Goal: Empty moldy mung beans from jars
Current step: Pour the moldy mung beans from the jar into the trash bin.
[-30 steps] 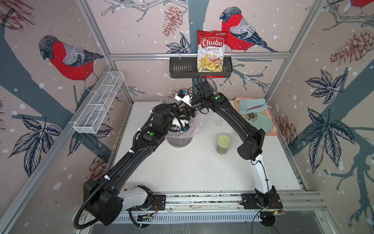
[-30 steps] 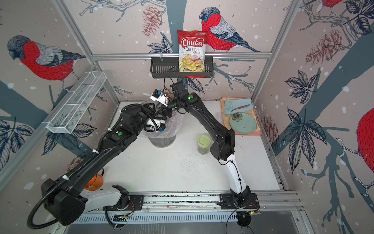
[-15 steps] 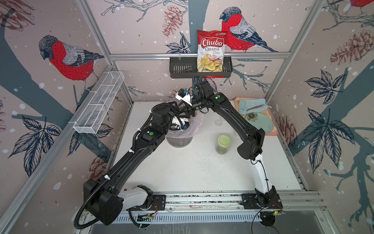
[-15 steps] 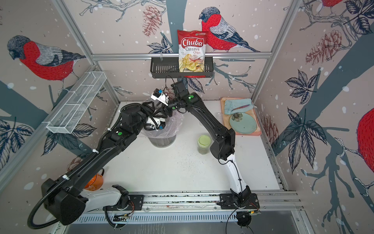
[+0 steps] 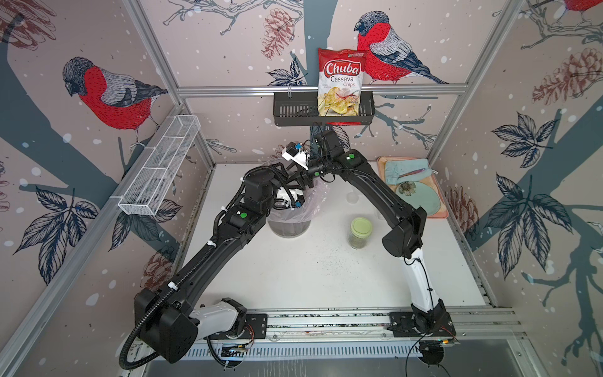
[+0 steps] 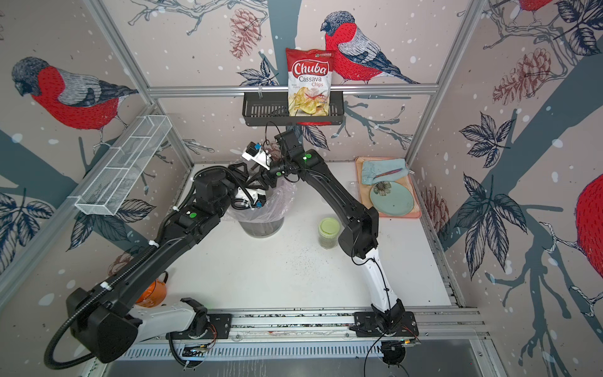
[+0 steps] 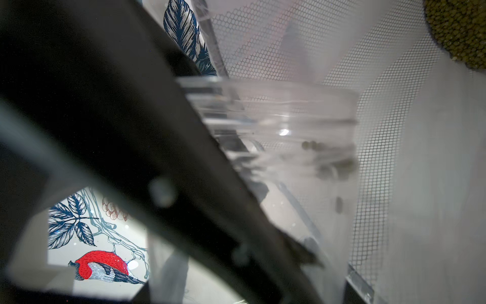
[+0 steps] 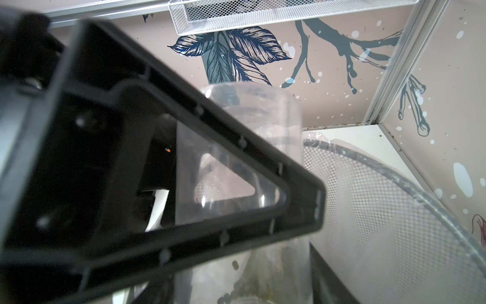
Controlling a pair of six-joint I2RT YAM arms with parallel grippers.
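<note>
Top views: both claws hidden under wrists above bin point(image 5: 288, 225). Left wrist cam: clear jar point(image 7: 276, 126) beside left claw finger point(image 7: 184, 171) blurred; mung beans point(image 7: 460, 31) beyond tip cut by frame edge. Right claw finger point(image 8: 210, 237) blurred, partly covers jar; grips unclear.

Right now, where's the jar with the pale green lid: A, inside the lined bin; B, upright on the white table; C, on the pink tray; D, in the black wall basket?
B: the green-lidded jar stands upright, lid on, on the bare white table.
</note>
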